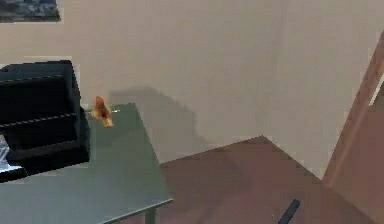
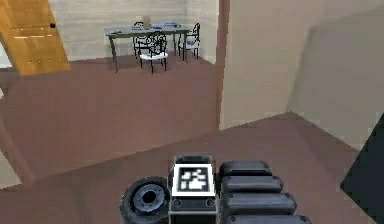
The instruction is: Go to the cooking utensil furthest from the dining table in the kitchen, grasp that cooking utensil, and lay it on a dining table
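Observation:
A dining table with several dark metal chairs stands far off in the room beyond, near the top of the arm side view. The arm's dark bar lies drawn in along that view's bottom edge, with a white marked square on it. Left of the square is the gripper's dark round body. Its far end cannot be made out, so I cannot tell whether it holds anything. A small orange thing lies on a grey-green table at the forward view's left.
A black boxy unit stands on the grey-green table. Beige walls meet in a corner ahead, over brown floor. A wooden door is at the arm side view's upper left. A wall end divides the rooms.

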You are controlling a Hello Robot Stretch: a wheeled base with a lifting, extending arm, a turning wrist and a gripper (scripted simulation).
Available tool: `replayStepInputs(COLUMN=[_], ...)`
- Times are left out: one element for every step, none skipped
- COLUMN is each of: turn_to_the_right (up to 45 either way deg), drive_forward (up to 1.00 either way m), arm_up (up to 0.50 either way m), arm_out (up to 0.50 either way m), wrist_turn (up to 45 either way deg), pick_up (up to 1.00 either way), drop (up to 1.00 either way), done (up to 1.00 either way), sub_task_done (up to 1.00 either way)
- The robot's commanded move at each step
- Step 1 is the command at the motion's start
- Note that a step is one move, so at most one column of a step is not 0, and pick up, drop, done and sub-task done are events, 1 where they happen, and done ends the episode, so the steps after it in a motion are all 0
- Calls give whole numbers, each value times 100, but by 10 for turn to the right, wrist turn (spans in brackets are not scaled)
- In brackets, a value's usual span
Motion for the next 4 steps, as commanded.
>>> replayStepInputs(turn_to_the_right=[-300,0,-210,90], drive_forward=[0,35,0,0], arm_up=[0,0,0,0], arm_out=[0,0,0,0], wrist_turn=[0,0,0,0], pick_up=[0,0,0,0], drop=[0,0,0,0], done=[0,0,0,0], sub_task_done=[0,0,0,0])
